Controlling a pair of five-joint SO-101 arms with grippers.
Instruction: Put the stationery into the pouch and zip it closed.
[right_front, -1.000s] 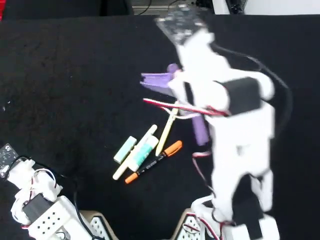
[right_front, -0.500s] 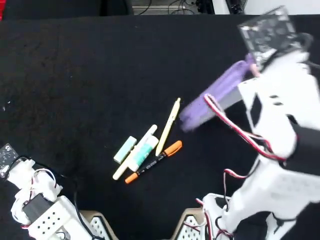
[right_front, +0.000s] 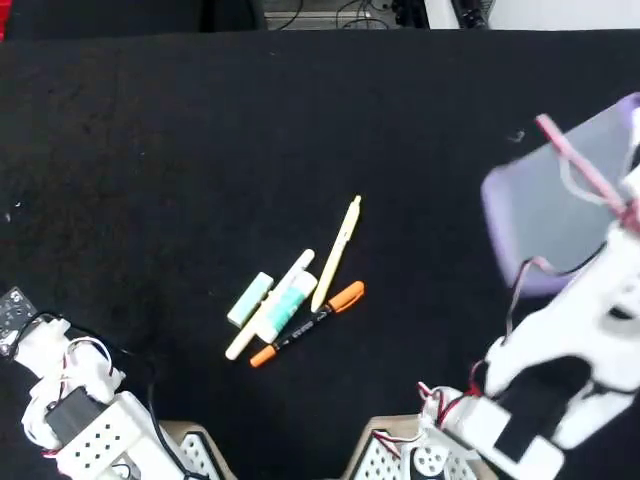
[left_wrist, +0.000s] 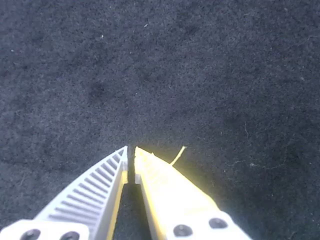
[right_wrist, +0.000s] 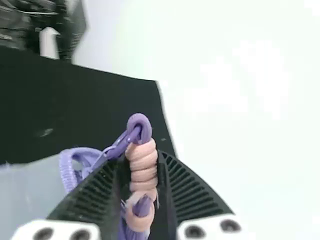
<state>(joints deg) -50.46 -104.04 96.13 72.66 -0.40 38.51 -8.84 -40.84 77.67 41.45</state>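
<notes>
Pouch (right_front: 560, 215) — purple, up in the air at the right edge of the black desk (right_front: 150, 150) — dangles from the right end effector (right_wrist: 142, 167), which pinches the pink coiled strap (right_wrist: 141, 150) by its zip. The stationery lies well apart at the centre, bunched together: yellow pen (right_front: 337, 252), white pen (right_front: 270, 318), teal tube (right_front: 290, 300), mint eraser (right_front: 249, 299) and orange marker (right_front: 310, 323). The left end effector (left_wrist: 131, 150), pressed together over bare desk at the near left, holds nothing. I judge the pouch should be laid flat near the pile, mouth facing it. Whether the zip is open is hard to tell, so that needs checking before loading.
</notes>
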